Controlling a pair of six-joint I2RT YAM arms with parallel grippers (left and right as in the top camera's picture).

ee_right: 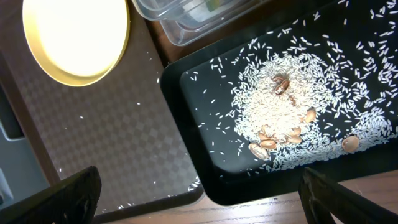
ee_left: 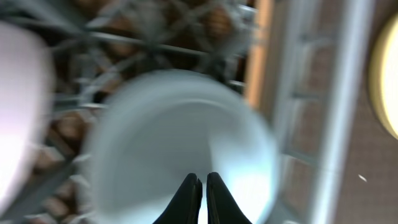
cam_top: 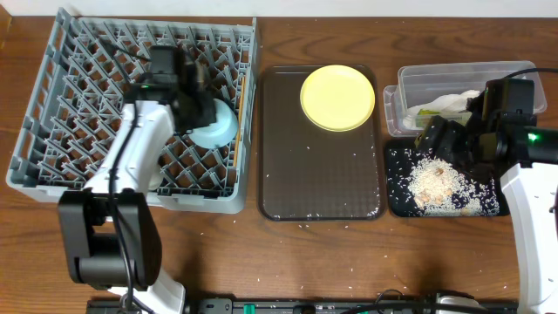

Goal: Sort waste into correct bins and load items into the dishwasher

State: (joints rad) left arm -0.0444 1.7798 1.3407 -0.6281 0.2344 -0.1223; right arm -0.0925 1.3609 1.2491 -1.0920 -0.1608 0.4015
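Note:
The grey dish rack (cam_top: 78,131) fills the left. A light blue bowl (cam_top: 218,131) lies in its right part, blurred and large in the left wrist view (ee_left: 180,137). My left gripper (cam_top: 197,103) hovers over the bowl with its fingers (ee_left: 203,182) shut and nothing between them. The yellow plate (cam_top: 337,97) sits on the brown tray (cam_top: 321,187). The clear tub (cam_top: 410,80) holds the white napkin (cam_top: 455,102) and green wrapper (cam_top: 426,112). Rice (cam_top: 436,180) lies piled in the black tray (cam_top: 397,205). My right gripper (ee_right: 199,199) is open wide above that tray's left side.
A blurred white rounded thing (ee_left: 18,124) sits in the rack left of the bowl. A thin wooden strip (ee_left: 258,50) runs along the rack's right side. Loose rice grains dot the brown tray (ee_right: 112,143) and the table front. Brownish bits (ee_right: 280,134) lie among the rice.

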